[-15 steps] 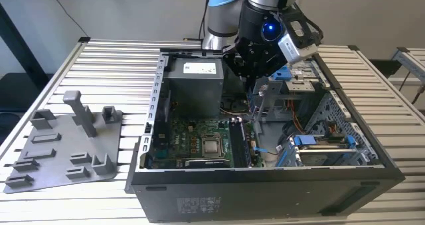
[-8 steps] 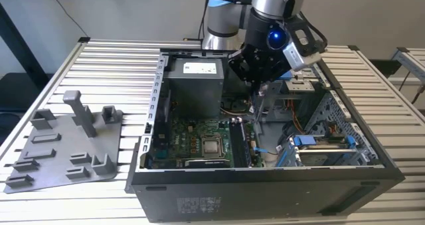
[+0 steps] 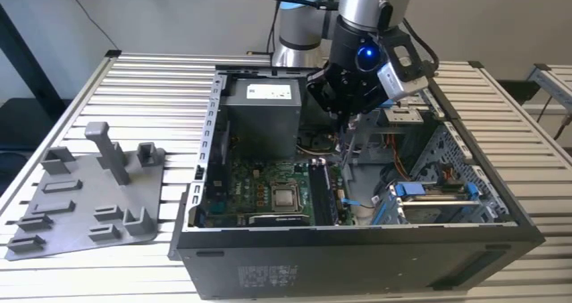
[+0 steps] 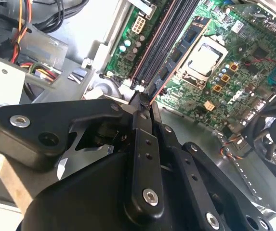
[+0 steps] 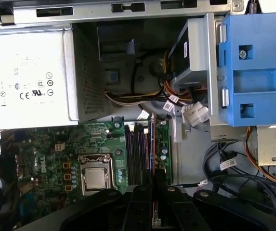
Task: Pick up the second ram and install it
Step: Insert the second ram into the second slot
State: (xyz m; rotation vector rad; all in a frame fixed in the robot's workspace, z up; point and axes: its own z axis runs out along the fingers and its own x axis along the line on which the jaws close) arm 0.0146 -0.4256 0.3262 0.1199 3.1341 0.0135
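A slatted metal table is seen in the exterior view, with a pale wall behind it and a dark stand at the exterior view's left edge. On the table, toward the exterior view's left, a grey plastic tray with upright pegs is laid. Beside it, an open black computer case is placed on its side.

Inside the case, a green motherboard is mounted, with a metal-capped processor socket near its middle and a row of dark memory slots next to that. A grey power supply box is fitted beside the board, and a blue drive bracket is fixed at the far side; bundles of coloured wires are routed between them.

The gripper is held over the memory slots. Its fingers are drawn narrow and closed on the second ram, which is seen edge-on as a thin dark strip standing upright above the slot area, just beside the slots. Whether the stick is already touching a slot cannot be told.
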